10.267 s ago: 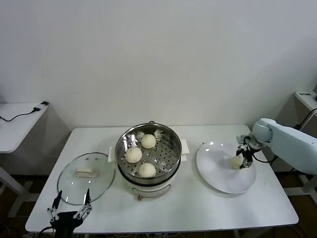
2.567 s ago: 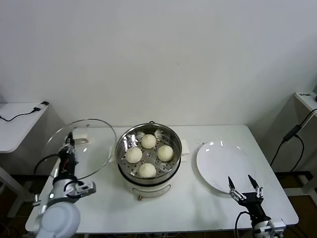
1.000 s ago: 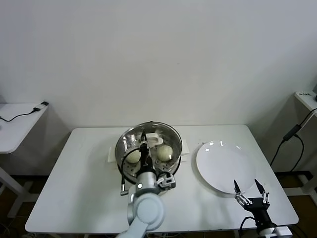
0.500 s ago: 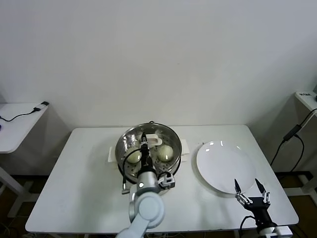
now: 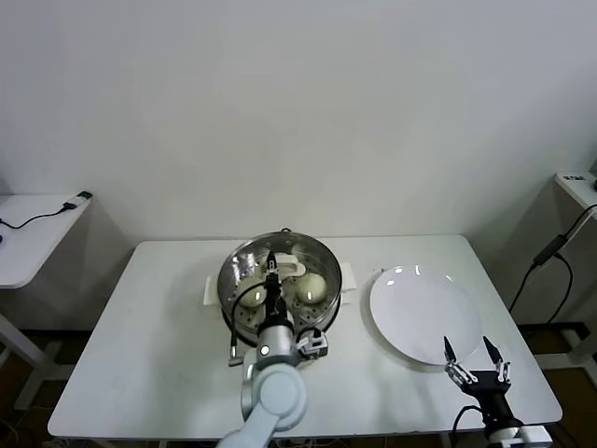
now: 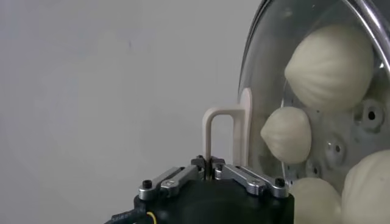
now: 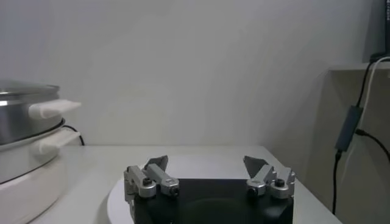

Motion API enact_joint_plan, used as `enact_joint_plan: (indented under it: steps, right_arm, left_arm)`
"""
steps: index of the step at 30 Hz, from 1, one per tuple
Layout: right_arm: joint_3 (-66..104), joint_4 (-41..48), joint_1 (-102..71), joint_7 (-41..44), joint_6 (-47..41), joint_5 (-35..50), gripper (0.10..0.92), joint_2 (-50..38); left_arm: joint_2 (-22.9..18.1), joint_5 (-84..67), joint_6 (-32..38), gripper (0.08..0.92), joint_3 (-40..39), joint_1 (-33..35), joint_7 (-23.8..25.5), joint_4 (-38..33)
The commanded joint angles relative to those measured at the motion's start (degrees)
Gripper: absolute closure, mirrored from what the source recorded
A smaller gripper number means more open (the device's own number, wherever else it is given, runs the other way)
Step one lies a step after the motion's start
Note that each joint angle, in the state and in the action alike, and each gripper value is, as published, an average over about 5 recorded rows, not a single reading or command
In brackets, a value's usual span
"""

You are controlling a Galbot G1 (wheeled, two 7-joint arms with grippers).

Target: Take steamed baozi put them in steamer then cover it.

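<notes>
Head view: the steamer [image 5: 280, 285] stands at the middle of the white table [image 5: 149, 364], with the clear lid [image 5: 294, 263] lying over its rim and the buns [image 5: 313, 286] visible through the glass. The left end effector [image 5: 271, 273] reaches over the pot from the near side, its tips at the lid's cream handle [image 5: 288, 271]. The right end effector [image 5: 475, 355] waits at the table's near right corner, just beside the near rim of the white plate [image 5: 420, 317], fingers spread and holding nothing. Left wrist view: the left end effector [image 6: 211, 168] has its fingers pressed together, pinching the thin bar of the handle [image 6: 226, 131]; behind the glass, four buns [image 6: 329, 64] lie on the perforated tray. Right wrist view: the right end effector [image 7: 207, 165] stands wide apart above the plate [image 7: 117, 204], with the steamer [image 7: 27, 149] well off to one side.
</notes>
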State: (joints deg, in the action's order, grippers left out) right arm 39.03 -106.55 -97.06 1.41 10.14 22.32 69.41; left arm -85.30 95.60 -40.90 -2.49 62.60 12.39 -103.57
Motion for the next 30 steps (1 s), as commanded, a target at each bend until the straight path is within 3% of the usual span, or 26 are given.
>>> enact_joint_plan:
  steps: [1, 10, 19, 24, 30]
  right_arm:
    - [-0.34, -0.18, 0.19, 0.25, -0.12, -0.06, 0.203, 0.09]
    - [-0.68, -0.34, 0.41, 0.55, -0.70, -0.05, 0.203, -0.29]
    - [-1.97, -0.14, 0.24, -2.15, -2.50, 0.90, 0.203, -1.49]
    - [-2.86, -0.57, 0.34, -2.29, -1.85, 1.13, 0.203, -1.94]
    - [-3.30, -0.94, 1.30, -1.09, -0.71, -0.12, 0.203, -1.95]
  left_arm:
    - [0.16, -0.30, 0.17, 0.824, 0.04, 0.23, -0.08, 0.26]
    - [2.11, -3.00, -0.19, 0.570, -0.74, 1.58, 0.59, -6.13]
    - [9.40, -11.87, -0.17, 0.310, -1.91, 6.58, -0.23, -19.44]
    - [13.15, -20.58, 5.62, 0.195, 0.84, 13.14, -8.38, -23.50]
    - [12.78, -43.97, 20.03, 0.177, 11.45, 22.63, -23.49, -23.92]
